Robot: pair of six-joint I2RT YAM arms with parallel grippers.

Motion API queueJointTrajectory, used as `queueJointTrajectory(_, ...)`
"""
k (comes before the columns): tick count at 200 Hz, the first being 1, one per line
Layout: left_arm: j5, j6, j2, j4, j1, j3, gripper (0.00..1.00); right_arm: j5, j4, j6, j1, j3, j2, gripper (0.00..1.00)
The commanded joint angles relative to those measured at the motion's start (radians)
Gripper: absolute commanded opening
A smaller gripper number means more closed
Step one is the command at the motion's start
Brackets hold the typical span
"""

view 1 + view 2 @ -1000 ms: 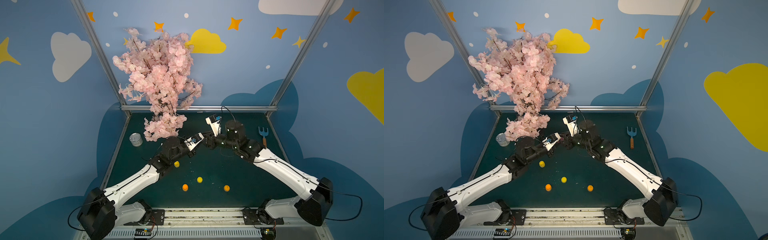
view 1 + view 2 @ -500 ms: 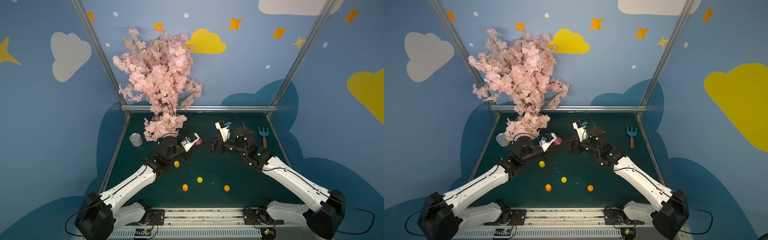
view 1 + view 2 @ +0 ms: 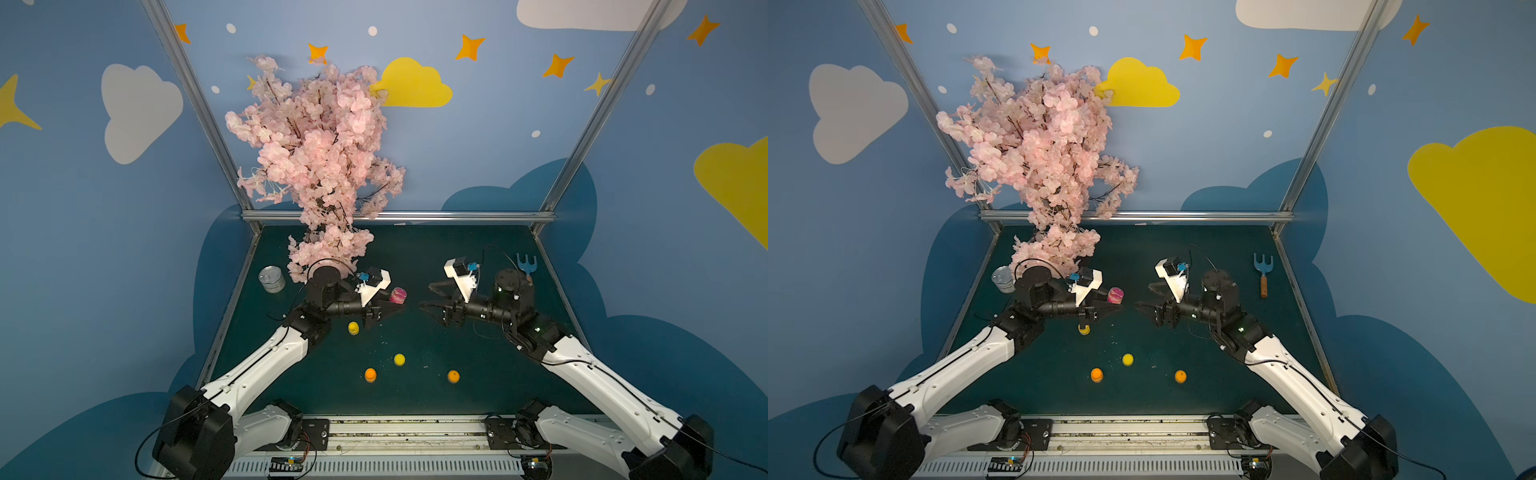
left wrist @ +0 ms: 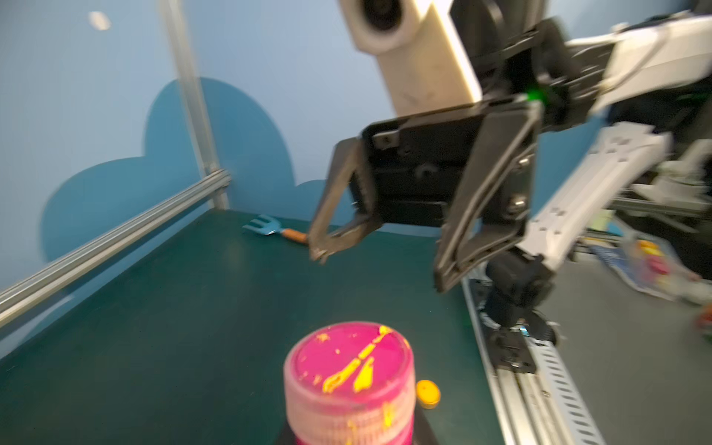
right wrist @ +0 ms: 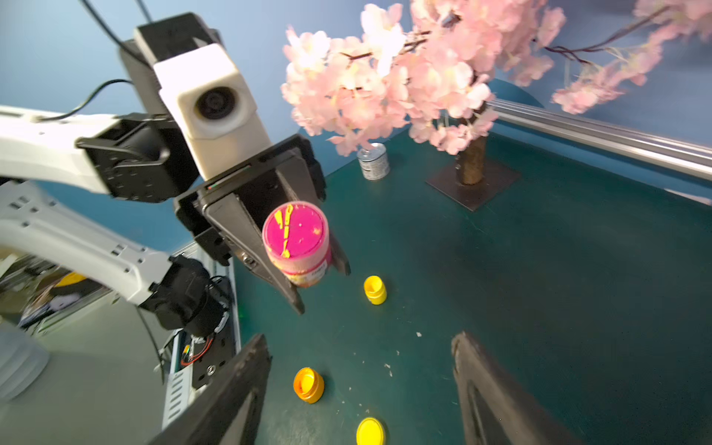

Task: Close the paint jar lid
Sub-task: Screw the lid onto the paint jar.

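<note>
Within left hand point(image 5: 321, 289), jar point(image 5: 296, 239), label right-wrist only

- The paint jar point(image 4: 348, 389) is cut off by the lower edge of the left wrist view, so its base is out of sight there.
- Its label point(image 5: 318, 271) is too blurred to read.
- The right gripper point(image 5: 360, 339) has fingers point(image 5: 239, 389) that run off the lower edge of the right wrist view.
- In a top view, the rake point(image 3: 527, 262) near the worktop's point(image 3: 415, 257) right edge has its handle mostly behind the right arm point(image 3: 511, 291).

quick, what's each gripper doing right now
left gripper: closed, holding the pink paint jar
right gripper: open, holding nothing
</note>
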Motion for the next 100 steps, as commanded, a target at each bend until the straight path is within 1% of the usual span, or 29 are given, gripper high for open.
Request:
queueJointTrajectory(1, 0.228, 0.004, 0.019, -0.029, -0.013, 0.047, 0.12, -0.176, 0.157, -0.056, -0.001, 0.009, -0.006, 0.72)
queueJointTrajectory(22, 0.229, 0.038, 0.030, -0.068, -0.021, 0.060, 0.12, -0.253, 0.157, -0.049, -0.001, 0.056, 0.034, 0.65)
queueJointTrajectory(39, 0.223, 0.039, 0.033, -0.059, -0.022, 0.058, 0.12, -0.301, 0.127, -0.054, 0.001, 0.094, 0.067, 0.65)
queueJointTrajectory(60, 0.214, 0.043, 0.033, -0.059, -0.025, 0.060, 0.12, -0.324, 0.091, -0.062, 0.006, 0.122, 0.095, 0.65)
queueJointTrajectory(100, 0.217, 0.043, 0.039, -0.047, -0.026, 0.065, 0.12, -0.332, 0.103, -0.078, 0.043, 0.133, 0.135, 0.65)
